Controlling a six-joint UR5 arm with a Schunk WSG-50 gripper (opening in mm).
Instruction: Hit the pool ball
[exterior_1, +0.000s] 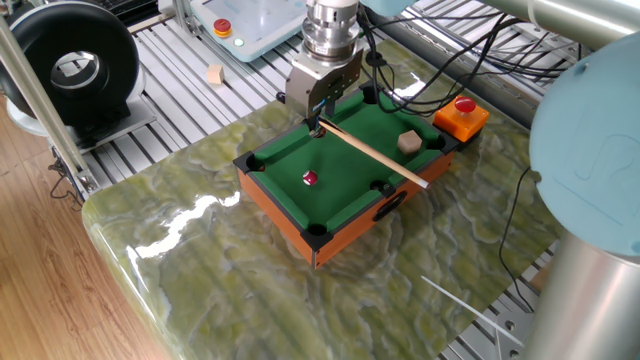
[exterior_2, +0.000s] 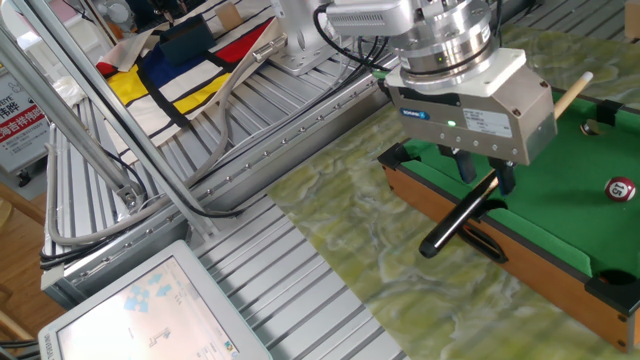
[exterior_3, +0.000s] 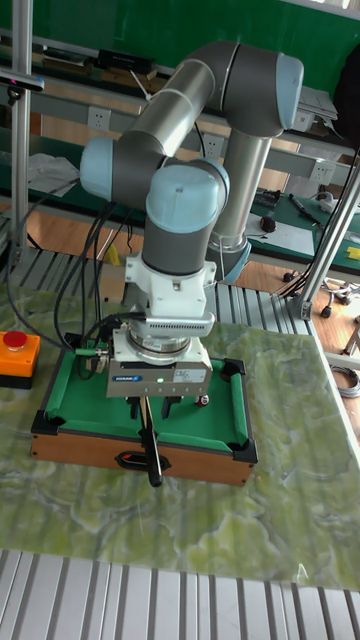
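You've got one tan wooden cube (exterior_1: 409, 142) sitting on the felt of the mini pool table (exterior_1: 290, 210), over by the far end, near the cue's pale tip. Just off that end of the pool table sits one orange box with a red button (exterior_1: 461, 117), touching or nearly touching the frame. One more small tan block (exterior_1: 214, 74) lies well away on the slatted metal bench.

Your gripper (exterior_2: 482, 182) hangs over the near rail of the pool table, fingers pinching the cue stick (exterior_1: 372, 153) near its black butt; the butt sticks out past the rail, the shaft runs diagonally across the felt.

One pool ball (exterior_1: 310, 178), dark red with a white spot, rests alone on the green, apart from the cue and well clear of the cube. The corner pockets in view look dark; you can't tell what's inside.
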